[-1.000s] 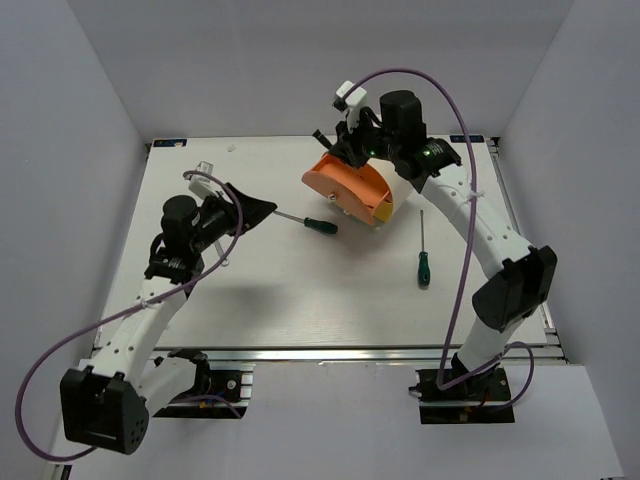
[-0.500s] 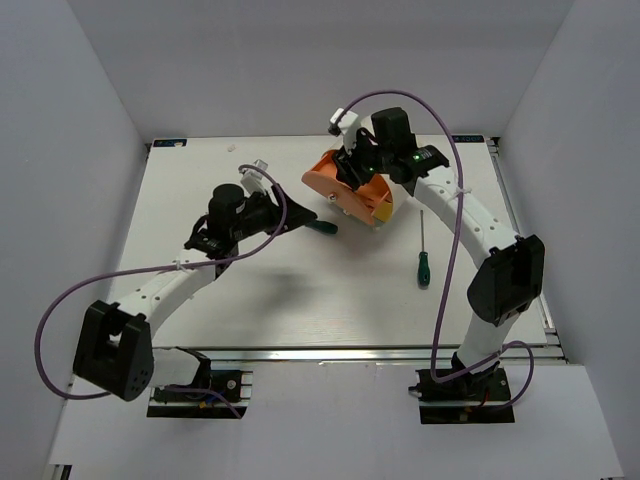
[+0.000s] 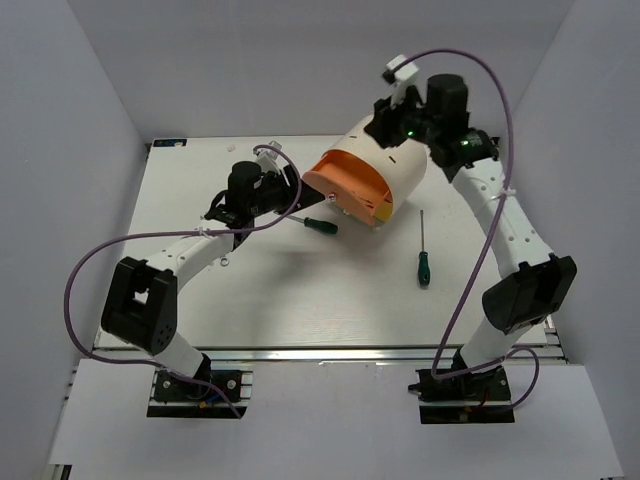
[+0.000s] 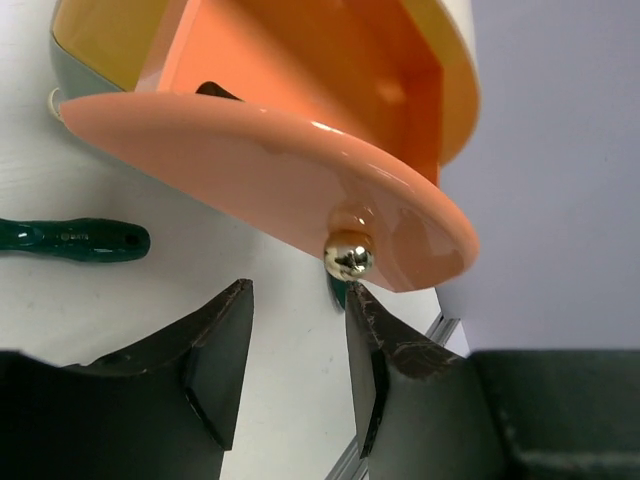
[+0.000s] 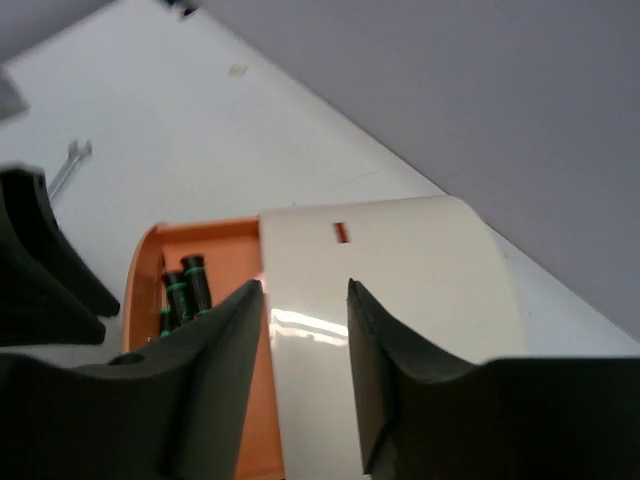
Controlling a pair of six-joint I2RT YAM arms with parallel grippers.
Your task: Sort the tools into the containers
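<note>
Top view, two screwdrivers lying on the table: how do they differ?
The screwdriver by the drawer lies nearly crosswise with its handle pointing right, close to the open orange drawer. The right screwdriver lies lengthwise with its handle toward the arm bases, well apart from the cabinet. The right screwdriver also shows the longer shaft. Both have dark green handles and lie flat on the table.

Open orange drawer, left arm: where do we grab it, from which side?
Pinch the small metal knob on the curved front of the open drawer, coming straight at that front. The face is broad and smooth, so the knob is likely the only pinchable feature. The left pincer is open, facing it.
</note>
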